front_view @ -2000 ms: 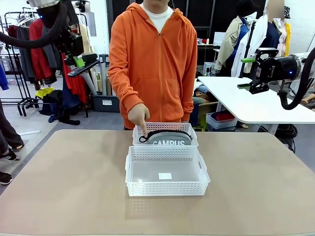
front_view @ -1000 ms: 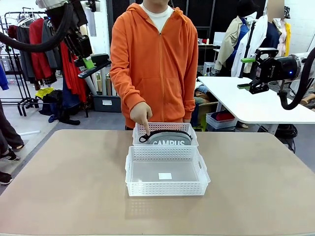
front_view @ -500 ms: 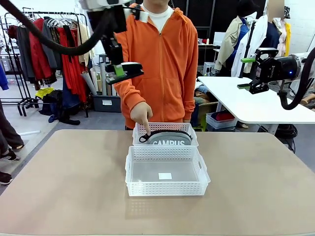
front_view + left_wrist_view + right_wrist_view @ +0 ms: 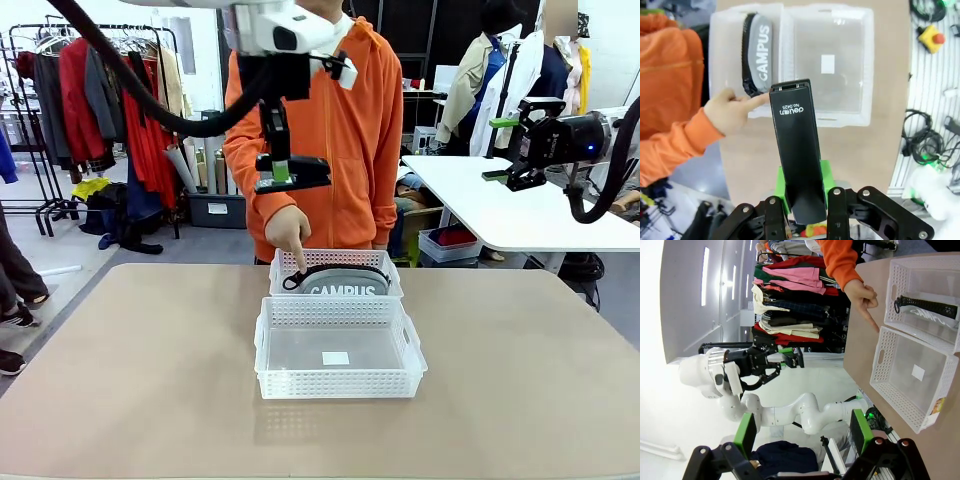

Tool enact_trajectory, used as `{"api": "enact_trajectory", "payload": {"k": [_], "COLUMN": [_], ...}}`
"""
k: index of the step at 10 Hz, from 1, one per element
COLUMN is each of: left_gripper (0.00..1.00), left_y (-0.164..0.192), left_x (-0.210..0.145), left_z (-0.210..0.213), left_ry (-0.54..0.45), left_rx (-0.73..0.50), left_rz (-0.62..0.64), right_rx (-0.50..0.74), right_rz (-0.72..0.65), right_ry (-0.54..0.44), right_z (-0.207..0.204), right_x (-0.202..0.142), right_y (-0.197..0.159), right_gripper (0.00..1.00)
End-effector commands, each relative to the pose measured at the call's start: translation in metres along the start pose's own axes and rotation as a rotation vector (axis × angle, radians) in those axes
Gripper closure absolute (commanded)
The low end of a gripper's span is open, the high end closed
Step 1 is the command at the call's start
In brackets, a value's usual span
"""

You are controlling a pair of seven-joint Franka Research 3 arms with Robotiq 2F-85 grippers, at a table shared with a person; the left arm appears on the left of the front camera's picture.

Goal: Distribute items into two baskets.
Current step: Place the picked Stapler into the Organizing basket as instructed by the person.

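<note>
Left tool clamped on the stapler, high above the worktop's far edge, over the person's hand. From the left wrist view the stapler points down toward both baskets. Hand's index finger points toward the near basket, from above the far one's left end. Pouch lies in that far basket, "CAMPUS" lettering facing the robot. Near basket, touching the far one at mid-worktop, holds just a white label on its floor. Right tool off past the worktop's right edge, high, jaws apart, nothing in them.

Progress: roughly half. Pouch placed; stapler left, not yet lowered. Which basket it goes to is unclear, though the task suggests the near one.
</note>
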State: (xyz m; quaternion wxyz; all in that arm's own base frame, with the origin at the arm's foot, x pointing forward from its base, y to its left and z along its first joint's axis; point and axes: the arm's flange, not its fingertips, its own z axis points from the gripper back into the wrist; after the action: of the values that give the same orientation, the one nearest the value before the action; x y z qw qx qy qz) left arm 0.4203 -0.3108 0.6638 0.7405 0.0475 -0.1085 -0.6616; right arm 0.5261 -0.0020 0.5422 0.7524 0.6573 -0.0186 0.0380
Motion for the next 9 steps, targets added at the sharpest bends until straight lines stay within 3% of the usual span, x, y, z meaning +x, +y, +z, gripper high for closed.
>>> {"api": "enact_trajectory", "payload": {"k": [1, 5, 9], "left_gripper": [1.00, 1.00, 1.00], "left_y": [-0.017, -0.047, -0.054], "left_x": [0.012, 0.046, 0.062], "left_z": [-0.014, -0.056, -0.071], "left_ry": [0.022, 0.027, 0.040], "left_rx": [0.045, 0.001, -0.029], "left_rz": [-0.076, -0.190, -0.181], "right_rx": [0.000, 0.000, 0.000], "right_rz": [0.004, 0.004, 0.004], "right_ry": [0.001, 0.001, 0.001], "right_z": [0.001, 0.001, 0.001], "right_x": [0.000, 0.000, 0.000], "right_y": [0.003, 0.003, 0.003], "right_gripper": [0.00, 0.00, 0.00]}}
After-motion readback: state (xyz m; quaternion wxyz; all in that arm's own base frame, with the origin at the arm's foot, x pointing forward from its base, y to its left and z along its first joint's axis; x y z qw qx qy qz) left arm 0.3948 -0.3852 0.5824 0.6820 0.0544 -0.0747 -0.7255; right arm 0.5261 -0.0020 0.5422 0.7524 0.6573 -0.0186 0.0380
